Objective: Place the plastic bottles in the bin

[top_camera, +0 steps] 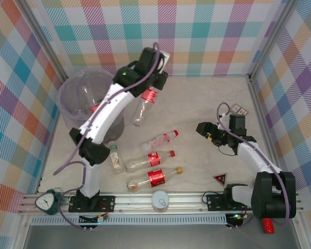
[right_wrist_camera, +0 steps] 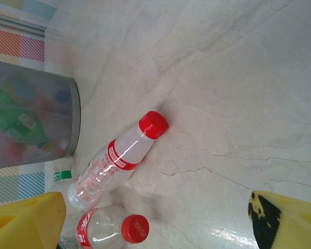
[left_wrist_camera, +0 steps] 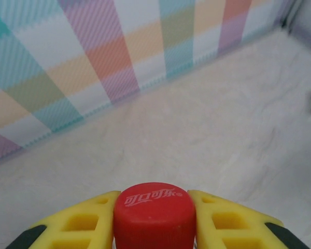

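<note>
Clutter first. A green alarm clock [top_camera: 46, 201] sits at the near left corner of the table [top_camera: 197, 93]. A round white tin [top_camera: 160, 200] is at the middle of the near edge, with a red triangle [top_camera: 220, 179] further right. A small card [top_camera: 240, 109] lies near the right edge, and a red glittery thing [top_camera: 268, 225] is by the right arm's base.

Four bottles lie loose, left of centre:
- clear bottle [top_camera: 160, 140], red cap
- red-label bottle [top_camera: 151, 160], red cap
- yellow-cap bottle [top_camera: 154, 178], nearest the tin
- small bottle [top_camera: 115, 157], white cap and green label, just beside the left arm's elbow

The bin [top_camera: 67, 106] stands at the far left corner, and the left arm's white link crosses over its right side. From above the contents are a blur. The right wrist view shows a green shape [right_wrist_camera: 10, 111] through the bin wall, plus red and blue smudges. I cannot tell how many.

The left gripper [top_camera: 151, 89] pinches the held bottle [top_camera: 139, 111] by its top. The bottle hangs tilted just right of the bin, near the far wall. The left wrist view shows the red cap [left_wrist_camera: 154, 205] wedged between yellow fingers [left_wrist_camera: 88, 223], with white lettering on it that is unreadable from above.

The right gripper [top_camera: 203, 129] is spread wide and holds nothing, over the right half of the table. Its wrist view shows the clear bottle, the red-label bottle's cap end and the small bottle's white cap beside the bin.
</note>
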You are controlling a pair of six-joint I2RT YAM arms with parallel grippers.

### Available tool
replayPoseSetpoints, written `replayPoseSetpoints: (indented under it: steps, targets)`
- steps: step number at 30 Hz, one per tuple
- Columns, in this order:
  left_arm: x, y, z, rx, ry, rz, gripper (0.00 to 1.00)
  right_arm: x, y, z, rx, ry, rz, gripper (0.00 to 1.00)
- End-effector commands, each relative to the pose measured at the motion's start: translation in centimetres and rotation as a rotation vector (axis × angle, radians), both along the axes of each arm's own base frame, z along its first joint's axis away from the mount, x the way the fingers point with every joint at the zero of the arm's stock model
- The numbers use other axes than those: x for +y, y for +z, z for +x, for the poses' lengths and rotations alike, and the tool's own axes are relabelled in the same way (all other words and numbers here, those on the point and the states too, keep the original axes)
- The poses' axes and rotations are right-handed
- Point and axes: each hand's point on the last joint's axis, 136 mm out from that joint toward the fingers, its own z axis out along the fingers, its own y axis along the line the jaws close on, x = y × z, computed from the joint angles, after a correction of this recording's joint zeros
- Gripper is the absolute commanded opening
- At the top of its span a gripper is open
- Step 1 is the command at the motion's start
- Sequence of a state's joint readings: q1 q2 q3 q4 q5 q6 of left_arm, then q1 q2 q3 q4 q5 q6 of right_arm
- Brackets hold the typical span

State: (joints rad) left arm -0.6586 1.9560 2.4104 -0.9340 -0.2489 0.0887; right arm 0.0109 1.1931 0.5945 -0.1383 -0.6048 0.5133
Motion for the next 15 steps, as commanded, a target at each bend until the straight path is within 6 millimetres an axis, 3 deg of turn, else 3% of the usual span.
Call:
replayPoseSetpoints:
  steps: [1, 4, 8, 11, 15]
  targets:
    - [4.1, 6.1, -0.7, -0.136, 0.111, -0.121, 0.09, 0.5, 0.5, 0.6, -0.027, 0.023, 0.017, 0.91]
    - [8.2, 9.7, -0.8, -0.243, 0.209, -0.206, 0.04, 0.6, 0.5, 0.7, -0.018, 0.033, 0.019, 0.91]
    - [13.9, 13.4, -1.0, -0.344, 0.272, -0.455, 0.02, 0.5, 0.5, 0.8, -0.019, 0.031, 0.014, 0.91]
    - [18.5, 14.6, -0.9, -0.374, 0.336, -0.604, 0.02, 0.5, 0.5, 0.7, -0.02, 0.027, 0.014, 0.91]
    - [23.3, 14.3, 0.0, -0.361, 0.42, -0.71, 0.02, 0.4, 0.4, 0.4, -0.016, 0.026, 0.008, 0.91]
